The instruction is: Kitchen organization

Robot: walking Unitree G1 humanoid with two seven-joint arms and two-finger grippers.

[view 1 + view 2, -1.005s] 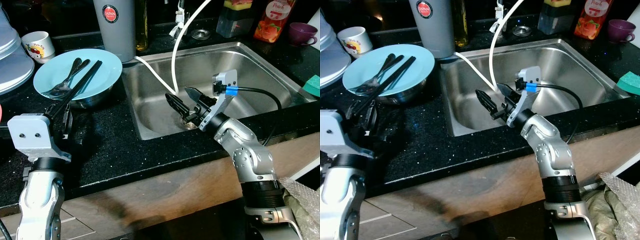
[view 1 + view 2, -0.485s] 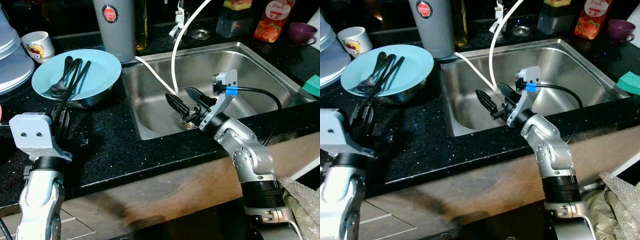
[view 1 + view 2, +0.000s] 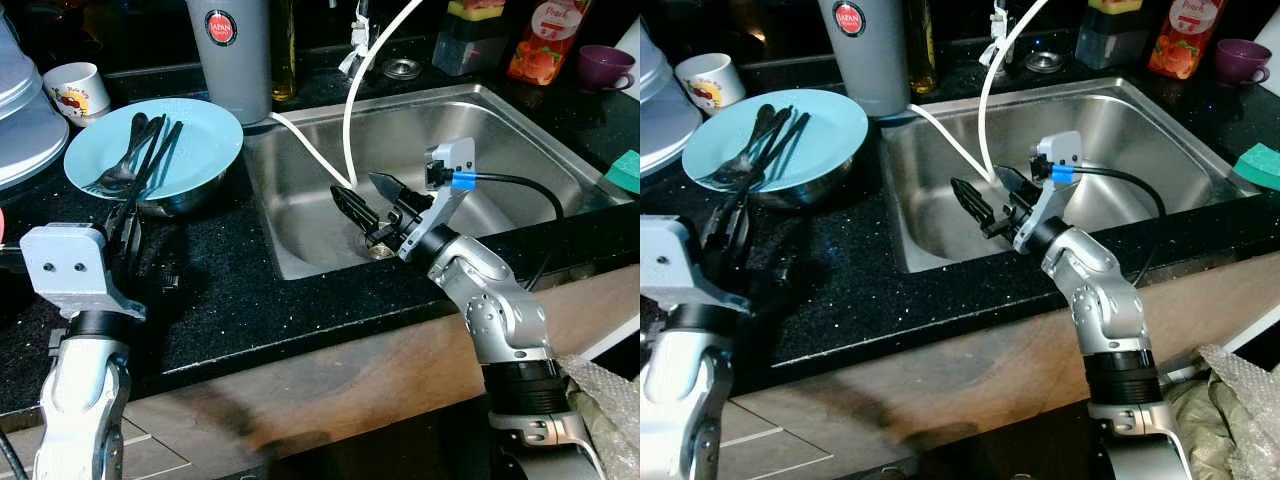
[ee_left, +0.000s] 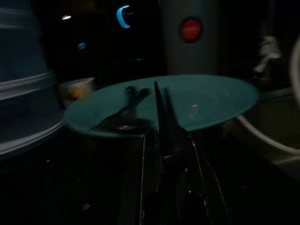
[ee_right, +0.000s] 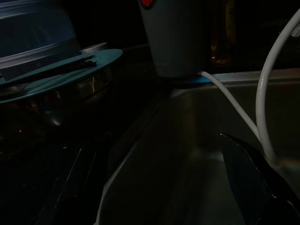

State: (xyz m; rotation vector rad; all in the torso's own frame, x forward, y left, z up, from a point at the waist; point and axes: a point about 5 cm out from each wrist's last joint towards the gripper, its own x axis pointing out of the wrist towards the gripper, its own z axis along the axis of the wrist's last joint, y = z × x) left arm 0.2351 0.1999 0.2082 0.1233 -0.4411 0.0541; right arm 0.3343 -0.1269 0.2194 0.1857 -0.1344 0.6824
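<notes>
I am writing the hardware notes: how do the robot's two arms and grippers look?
Both arms are jointed silver metal. The right gripper has two long black pointed fingers, a pale grey wrist block with a blue band, and a black cable. The left arm ends in a pale grey block with two small holes.

L gripper (image 3: 128, 232) fingers together, arm bent up; R gripper (image 3: 366, 208) fingers spread, arm reaching fwd.

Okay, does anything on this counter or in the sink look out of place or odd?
Two white hoses trail from the back ledge down into the stainless steel sink, unusual for a sink. The black chopsticks lie across the light blue plate with their ends overhanging its rim toward the left gripper. I see nothing spilled or broken.
</notes>
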